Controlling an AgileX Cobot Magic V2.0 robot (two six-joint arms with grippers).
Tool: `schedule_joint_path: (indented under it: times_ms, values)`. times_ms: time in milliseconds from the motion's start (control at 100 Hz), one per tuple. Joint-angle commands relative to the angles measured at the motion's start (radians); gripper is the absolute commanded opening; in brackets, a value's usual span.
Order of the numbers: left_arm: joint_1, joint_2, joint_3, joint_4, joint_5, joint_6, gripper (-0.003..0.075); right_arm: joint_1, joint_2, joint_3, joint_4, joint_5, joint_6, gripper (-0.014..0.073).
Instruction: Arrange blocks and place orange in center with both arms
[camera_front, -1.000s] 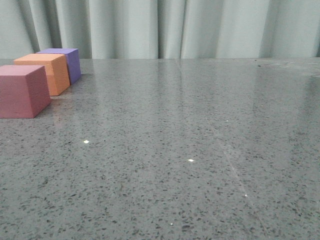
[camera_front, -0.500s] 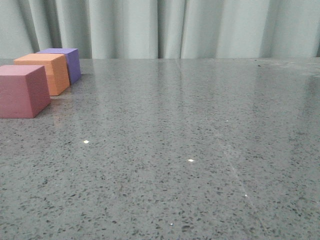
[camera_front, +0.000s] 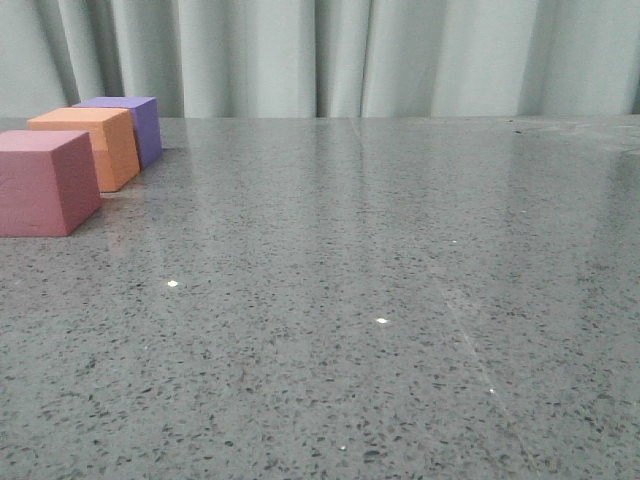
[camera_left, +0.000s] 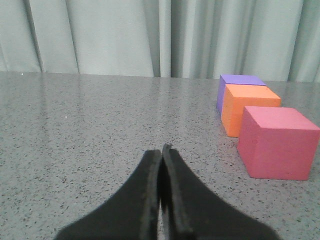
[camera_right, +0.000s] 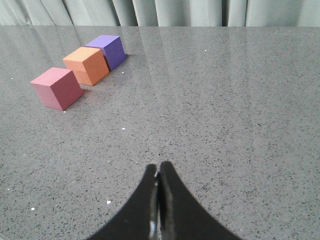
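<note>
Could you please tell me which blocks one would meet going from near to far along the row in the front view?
Pink cube → orange cube → purple cube, with the curtain behind the far edge of the table.

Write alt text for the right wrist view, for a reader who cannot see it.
Three cubes sit in a diagonal row on a grey speckled table: pink cube nearest, orange cube in the middle, purple cube farthest, near a pale curtain. The right gripper, fingers shut and empty, sits in the foreground, apart from them.
</note>
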Motion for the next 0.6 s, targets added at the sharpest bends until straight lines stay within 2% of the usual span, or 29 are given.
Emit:
schedule_joint_path:
  times_ms: [0, 440, 590]
  values:
    - [0.002, -0.032, 0.02, -0.005, -0.071, -0.009, -0.0019, -0.001, 0.009, -0.026, -0.011, -0.08, -0.008, -0.0122]
    - [0.002, -0.032, 0.02, -0.005, -0.071, -0.009, -0.0019, -0.001, 0.009, -0.005, -0.011, -0.082, -0.008, -0.0122]
    - [0.002, -0.032, 0.02, -0.005, -0.071, -0.009, -0.0019, -0.021, -0.002, 0.047, -0.017, -0.167, -0.008, -0.0122]
